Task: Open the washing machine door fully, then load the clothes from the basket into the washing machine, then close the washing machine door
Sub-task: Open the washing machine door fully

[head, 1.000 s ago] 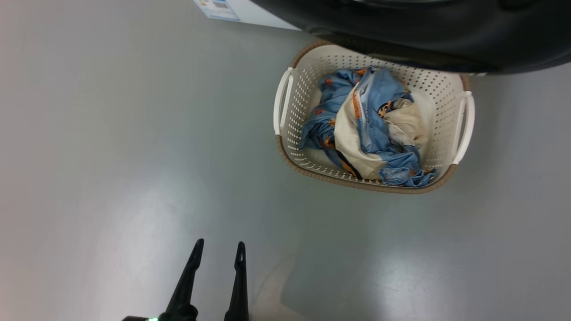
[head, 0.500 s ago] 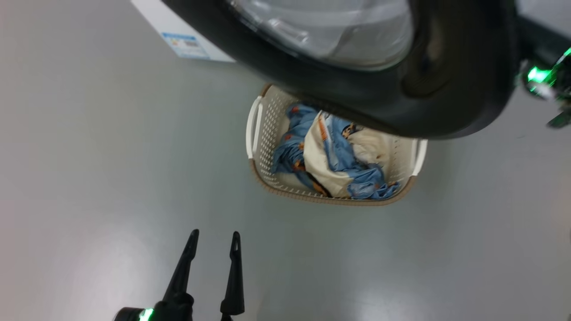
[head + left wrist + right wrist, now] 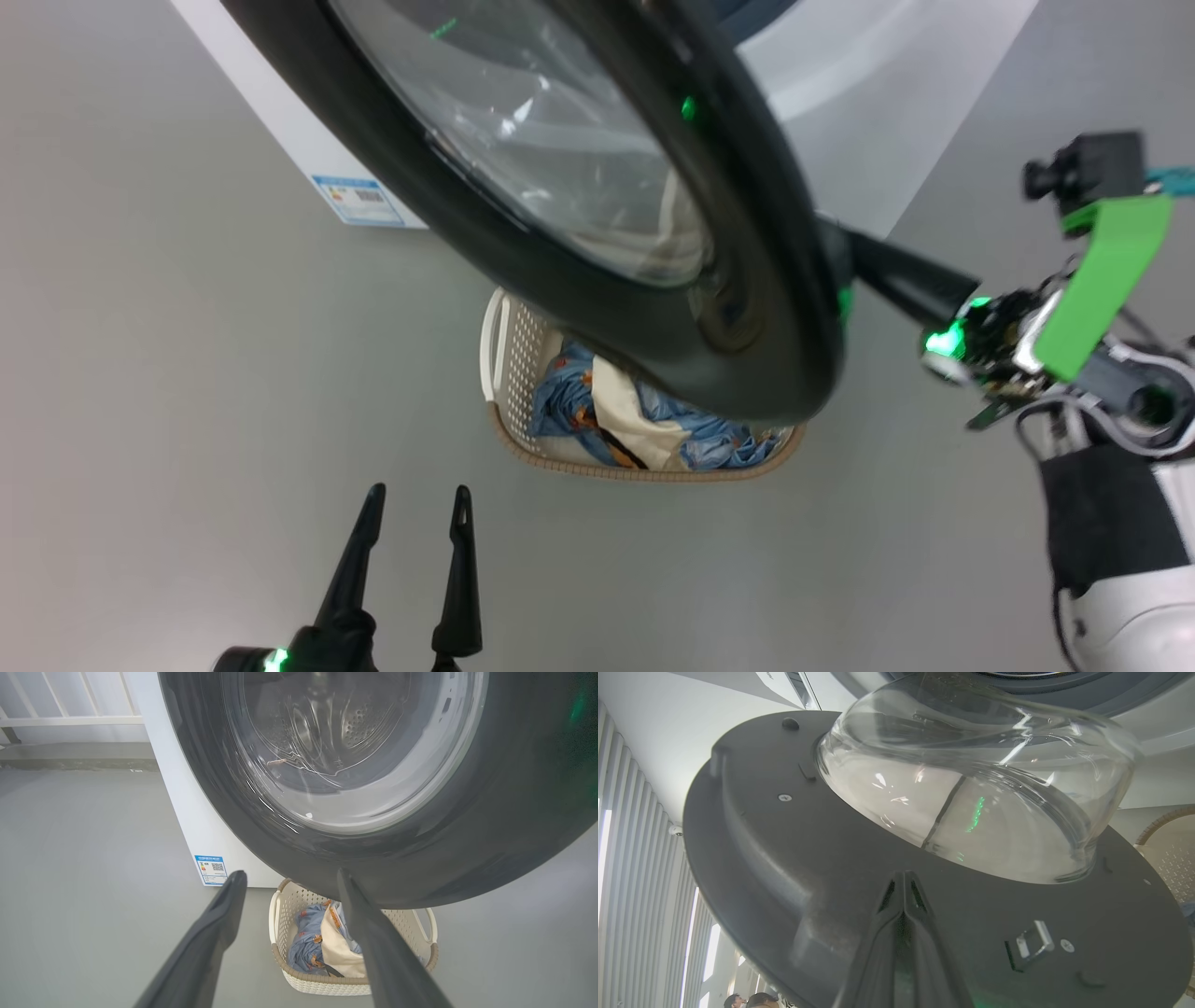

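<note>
Clearly, you are dealing with a large round glossy black washing machine door (image 3: 579, 308) that is hanging part-open from the white boxy washing machine (image 3: 308, 140) and reaching out over the small cream perforated plastic basket (image 3: 597, 472) on the grey floor (image 3: 187, 373). I am judging it stiff, fairly heavy and slick on its polished rim, and turning only about its hinge. So you are better off pushing on the matt dark inner face near the free edge than on the bulging clear glass bowl (image 3: 971, 793), which is looking smooth and breakable. Your right claw (image 3: 903, 877) is pressed together, its tips pointing at that inner face just below the bowl and seemingly touching it. Your left claw (image 3: 417, 495) is standing spread apart and empty, high above the floor, well back from the basket. The light-blue, orange-printed and cream clothes (image 3: 597, 425) are lying crumpled in the basket, looking soft and light.
</note>
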### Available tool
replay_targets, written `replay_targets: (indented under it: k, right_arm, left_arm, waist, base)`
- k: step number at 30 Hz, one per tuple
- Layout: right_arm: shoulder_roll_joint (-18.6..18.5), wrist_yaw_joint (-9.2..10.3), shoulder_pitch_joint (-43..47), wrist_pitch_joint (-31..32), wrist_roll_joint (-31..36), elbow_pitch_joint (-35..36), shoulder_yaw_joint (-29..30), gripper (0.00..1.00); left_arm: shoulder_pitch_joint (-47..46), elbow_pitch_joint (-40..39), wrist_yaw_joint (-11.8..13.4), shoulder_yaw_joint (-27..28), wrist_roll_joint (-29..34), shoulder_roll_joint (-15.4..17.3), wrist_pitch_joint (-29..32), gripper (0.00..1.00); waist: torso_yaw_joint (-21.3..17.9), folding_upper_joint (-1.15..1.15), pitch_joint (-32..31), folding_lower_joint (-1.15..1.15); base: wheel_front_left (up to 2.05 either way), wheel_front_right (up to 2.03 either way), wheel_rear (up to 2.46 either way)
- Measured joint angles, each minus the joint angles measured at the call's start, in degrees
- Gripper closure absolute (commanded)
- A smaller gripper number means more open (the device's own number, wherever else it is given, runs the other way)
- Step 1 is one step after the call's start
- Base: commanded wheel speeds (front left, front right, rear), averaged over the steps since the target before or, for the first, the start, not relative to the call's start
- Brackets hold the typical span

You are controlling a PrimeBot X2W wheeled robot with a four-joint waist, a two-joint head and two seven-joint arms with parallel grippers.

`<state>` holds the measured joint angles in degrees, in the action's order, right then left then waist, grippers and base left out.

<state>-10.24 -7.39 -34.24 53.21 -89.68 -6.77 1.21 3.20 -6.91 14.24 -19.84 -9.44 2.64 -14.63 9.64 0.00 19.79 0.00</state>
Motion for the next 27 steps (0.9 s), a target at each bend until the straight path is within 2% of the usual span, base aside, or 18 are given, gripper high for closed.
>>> replay_targets:
  k: [7, 19, 27]
  right_arm:
    - [2.8, 0.00, 3.8, -2.5, 0.8, -0.7, -2.9, 1.00]
    - [4.7, 0.00, 9.2, -6.4, 1.4, -1.0, -9.4, 1.00]
    - [5.3, 0.00, 11.6, -9.0, 1.3, -1.0, -13.9, 1.00]
  left_arm:
    - [0.3, 0.2, -1.4, 0.6, 0.0, 0.0, 0.0, 0.00]
    - [1.8, 0.5, -3.4, 1.5, -1.4, 0.0, 0.0, 0.00]
    - [2.7, 0.9, -3.8, 1.4, -2.0, 0.0, 0.0, 0.00]
  waist:
    - [-0.2, 0.00, -3.0, 0.00]
    - [3.4, 0.00, -6.4, 0.00]
    - [4.7, 0.00, -8.7, 0.00]
  base:
    - [0.00, 0.00, 0.00]
    - [0.00, 0.00, 0.00]
    - [0.00, 0.00, 0.00]
